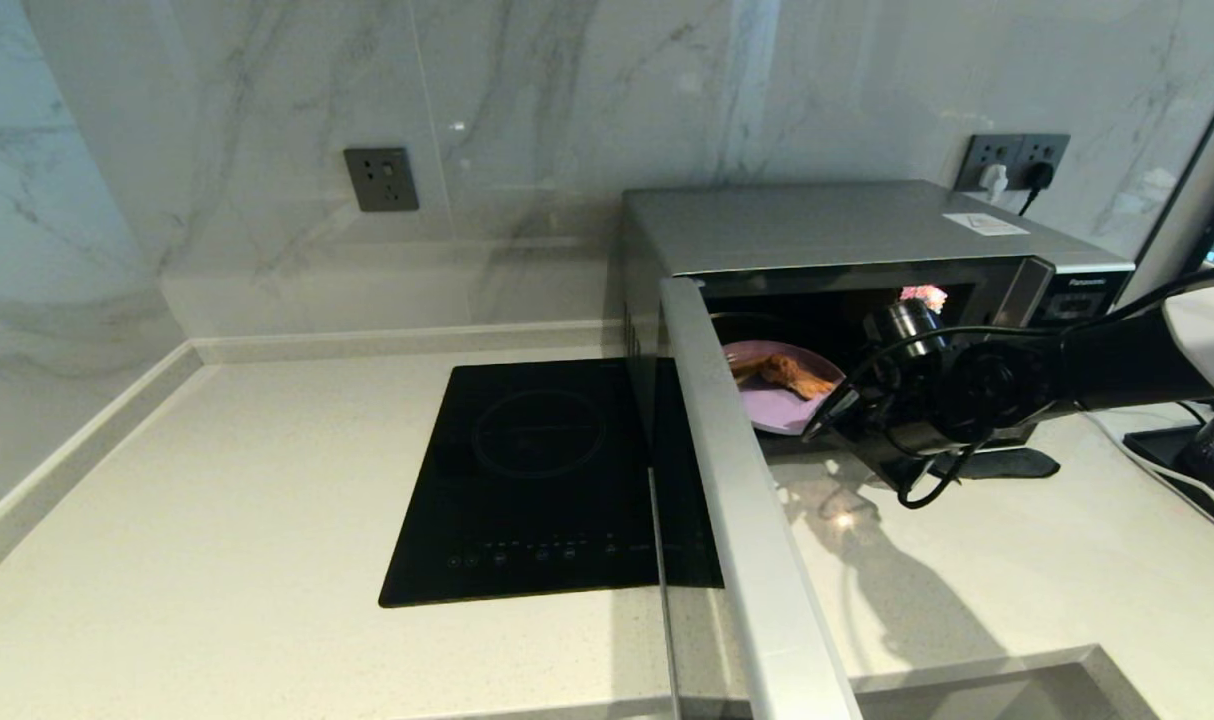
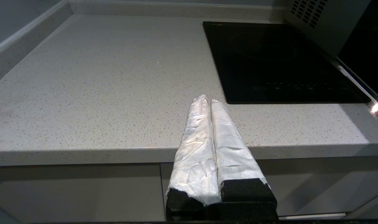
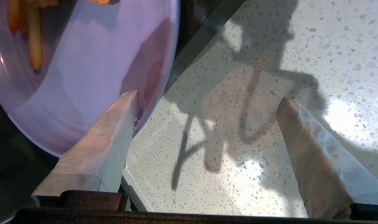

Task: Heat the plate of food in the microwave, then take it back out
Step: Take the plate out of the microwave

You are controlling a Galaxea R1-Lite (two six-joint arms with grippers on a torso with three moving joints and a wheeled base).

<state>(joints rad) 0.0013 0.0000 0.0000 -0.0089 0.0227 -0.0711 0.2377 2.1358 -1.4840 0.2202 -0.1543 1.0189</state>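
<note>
The silver microwave (image 1: 847, 225) stands at the back right with its door (image 1: 737, 480) swung wide open toward me. The lilac plate of food (image 1: 777, 405) sits at the front of the cavity, holding a brown chicken piece (image 1: 792, 375) and fries (image 3: 35, 40). My right gripper (image 1: 835, 412) is at the cavity mouth, open. In the right wrist view the plate (image 3: 92, 71) has its rim just inside the wide gap of that gripper (image 3: 207, 97), beside one finger (image 3: 114, 130); the other finger is over the counter. My left gripper (image 2: 209, 100) is shut on nothing, parked at the counter's front edge.
A flat black induction hob (image 1: 547, 470) lies left of the open door. Wall sockets (image 1: 381, 178) and plugged cables (image 1: 1012, 165) are on the marble backsplash. A black device (image 1: 1197, 460) sits at the far right. A recessed edge (image 1: 1017, 680) shows at the front right.
</note>
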